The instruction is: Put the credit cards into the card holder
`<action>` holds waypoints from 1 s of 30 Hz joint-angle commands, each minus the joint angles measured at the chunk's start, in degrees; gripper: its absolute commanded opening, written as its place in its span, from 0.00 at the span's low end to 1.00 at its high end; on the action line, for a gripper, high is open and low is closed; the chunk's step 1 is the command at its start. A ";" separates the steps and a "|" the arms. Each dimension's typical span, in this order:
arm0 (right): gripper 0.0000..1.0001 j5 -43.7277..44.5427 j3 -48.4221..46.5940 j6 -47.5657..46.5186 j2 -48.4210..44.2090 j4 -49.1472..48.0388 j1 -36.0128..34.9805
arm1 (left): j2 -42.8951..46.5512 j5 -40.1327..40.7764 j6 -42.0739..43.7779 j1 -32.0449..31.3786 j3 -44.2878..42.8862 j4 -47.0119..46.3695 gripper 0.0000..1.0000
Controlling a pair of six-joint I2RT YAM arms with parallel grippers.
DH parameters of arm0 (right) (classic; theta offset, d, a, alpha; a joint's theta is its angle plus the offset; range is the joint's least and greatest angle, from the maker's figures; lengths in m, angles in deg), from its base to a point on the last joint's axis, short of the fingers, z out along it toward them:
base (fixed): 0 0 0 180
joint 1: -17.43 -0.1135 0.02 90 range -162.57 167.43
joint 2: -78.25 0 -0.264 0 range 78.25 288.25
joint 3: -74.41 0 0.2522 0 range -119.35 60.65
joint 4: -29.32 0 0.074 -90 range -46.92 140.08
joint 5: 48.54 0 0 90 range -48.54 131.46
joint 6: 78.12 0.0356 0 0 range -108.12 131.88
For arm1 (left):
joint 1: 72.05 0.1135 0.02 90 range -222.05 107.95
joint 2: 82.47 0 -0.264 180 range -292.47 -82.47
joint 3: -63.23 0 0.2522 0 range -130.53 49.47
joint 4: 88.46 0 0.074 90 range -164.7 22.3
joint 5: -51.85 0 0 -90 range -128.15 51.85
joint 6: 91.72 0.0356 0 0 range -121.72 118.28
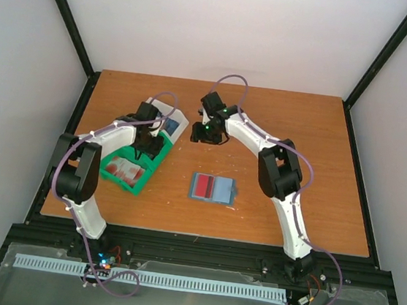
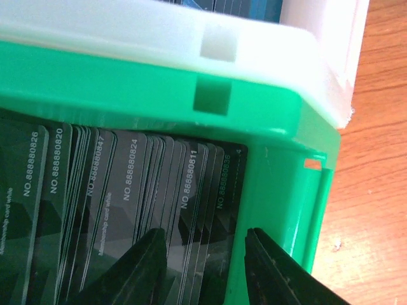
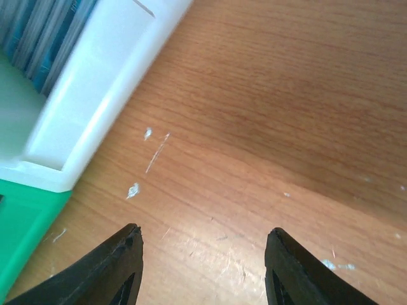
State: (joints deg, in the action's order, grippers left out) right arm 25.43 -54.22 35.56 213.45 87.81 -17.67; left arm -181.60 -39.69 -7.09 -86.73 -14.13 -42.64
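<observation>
The teal card holder lies open on the table in the top view, with a red credit card on its left half. My left gripper hangs over the green bin. In the left wrist view it is open, its fingers astride the last few dark credit cards standing on edge in a row; the right finger sits over the green wall. My right gripper is open and empty above bare wood, to the right of the white bin.
Red cards fill the green bin's near compartment. The white bin joins the green bin's far end and holds blue cards. Black frame rails border the table on the left and right.
</observation>
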 commanded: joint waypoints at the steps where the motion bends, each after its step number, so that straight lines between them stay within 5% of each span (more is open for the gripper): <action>1: 0.53 0.94 2.69 2.20 -5.02 -1.11 -0.84 | -0.16 -5.55 -3.48 -1.41 2.24 2.23 0.36; 9: 0.55 -0.24 15.32 8.16 -12.55 -8.19 -1.35 | 2.11 -18.37 -7.05 -5.26 4.70 0.93 0.35; 16: 0.57 1.83 24.34 15.44 -15.30 -13.29 -1.47 | 0.01 -19.78 -8.49 -10.64 2.35 -1.64 0.35; 30: 0.41 8.77 18.96 10.61 -9.79 -10.73 0.45 | 2.26 0.91 -3.87 -11.46 -4.43 6.01 0.57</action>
State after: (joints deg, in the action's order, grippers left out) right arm 29.76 -31.36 50.97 201.23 75.96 -18.19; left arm -179.57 -47.10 -12.72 -97.83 -15.74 -40.41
